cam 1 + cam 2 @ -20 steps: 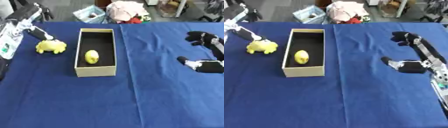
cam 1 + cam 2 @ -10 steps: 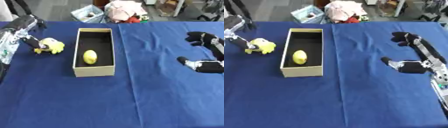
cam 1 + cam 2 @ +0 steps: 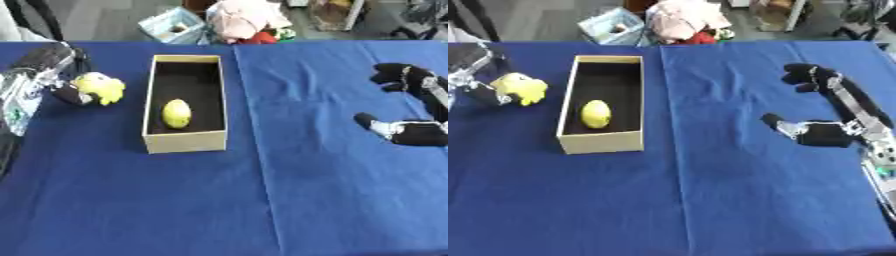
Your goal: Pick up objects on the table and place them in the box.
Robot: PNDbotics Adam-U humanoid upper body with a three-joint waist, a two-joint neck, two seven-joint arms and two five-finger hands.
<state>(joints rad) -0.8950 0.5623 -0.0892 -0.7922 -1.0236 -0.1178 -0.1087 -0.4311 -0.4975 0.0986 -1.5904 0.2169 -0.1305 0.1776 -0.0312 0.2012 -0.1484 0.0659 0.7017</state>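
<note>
Holding a yellow toy (image 3: 99, 88) at the left side of the blue table (image 3: 262, 200), my left hand (image 3: 63, 85) shows in the left eye view with its dark fingers curled against the toy's left flank; the toy sits just beside the box (image 3: 185, 145), outside its left wall and not touching it. Box is an open, tan-walled, dark-floored rectangle lying lengthwise away from me. A yellow oval object (image 3: 176, 113) lies on the box floor, in the near half. Whether the toy rests on the cloth or is lifted off it, I cannot tell. My right hand (image 3: 411, 131) is at the right edge, well apart from the box, fingers relaxed and spread, nothing in it. Beyond the far table edge: a pink bundle (image 3: 245, 20) and a pale blue basket (image 3: 178, 28) on the floor. Right eye view, same moment: left hand mostly cut by the left edge, only the fingers (image 3: 487, 95) against the toy visible. Right hand shows more fully, palm low, thumb pointing toward the table's middle, upper fingers extended toward the far side, apart from each other.
</note>
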